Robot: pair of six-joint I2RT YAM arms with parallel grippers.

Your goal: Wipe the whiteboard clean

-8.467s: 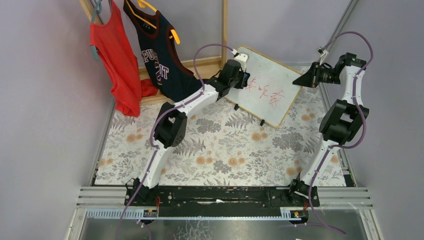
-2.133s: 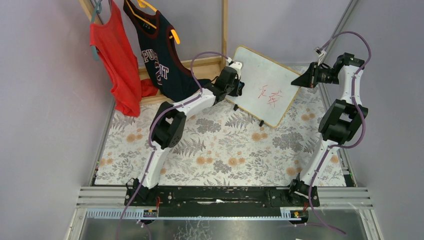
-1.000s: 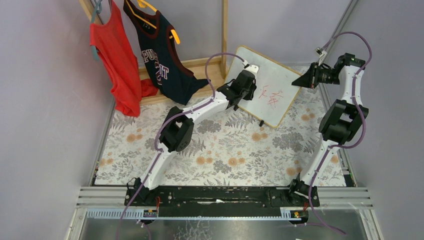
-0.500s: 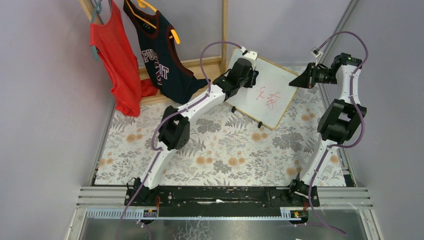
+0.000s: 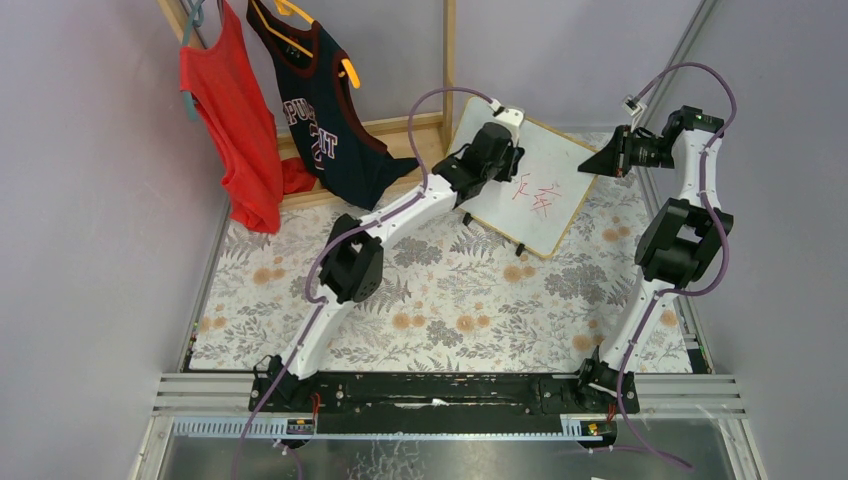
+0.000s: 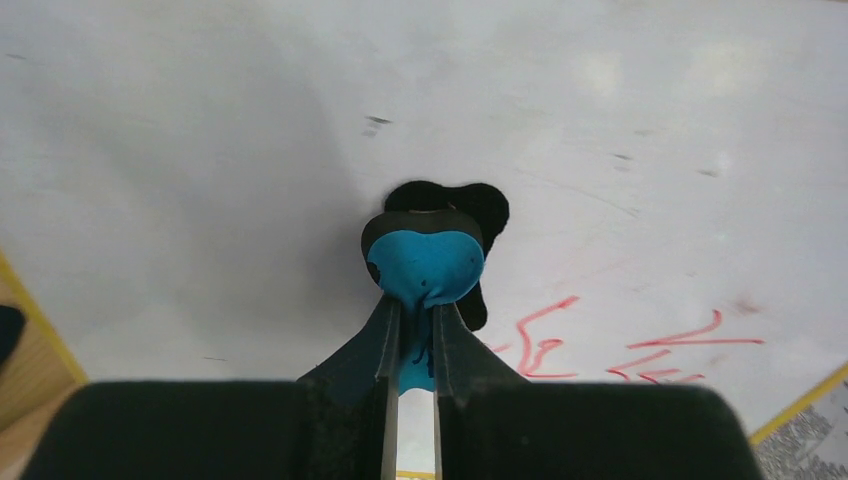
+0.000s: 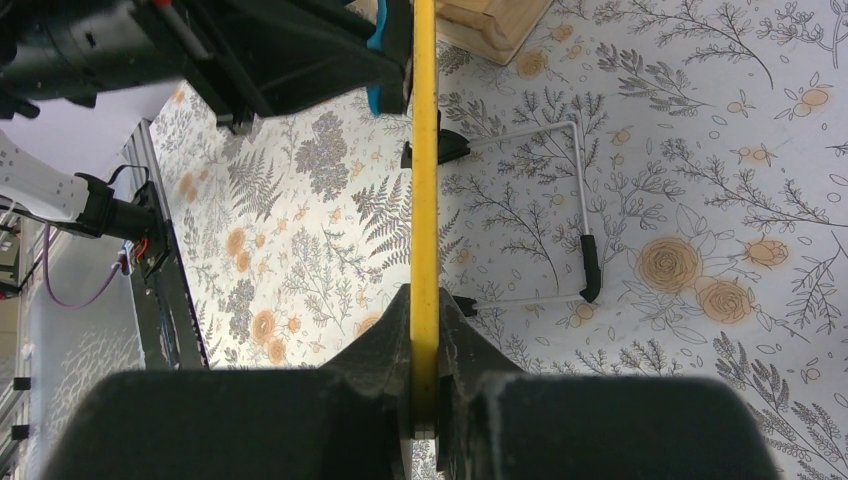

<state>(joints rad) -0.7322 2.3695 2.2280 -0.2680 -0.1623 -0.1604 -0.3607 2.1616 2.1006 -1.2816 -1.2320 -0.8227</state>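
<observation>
The whiteboard [image 5: 545, 215] stands tilted on black feet at the far middle, with red marks [image 5: 538, 195] near its centre. My left gripper [image 5: 505, 160] is shut on the small blue eraser [image 6: 425, 268], which presses on the white surface [image 6: 200, 150] just left of the red marks [image 6: 650, 350]. My right gripper [image 5: 603, 160] is shut on the board's right edge; in the right wrist view [image 7: 425, 345] the yellow frame edge [image 7: 425, 150] runs between its fingers.
A red top [image 5: 232, 130] and a dark jersey [image 5: 320, 110] hang on a wooden rack [image 5: 448, 60] at the far left. The board's wire stand [image 7: 560, 220] rests on the floral tablecloth [image 5: 450, 300]. Purple walls close in both sides.
Over the sequence the left gripper swept the eraser across the board and the left part of the red writing is gone. In the last half second it shifted slightly right and down.
</observation>
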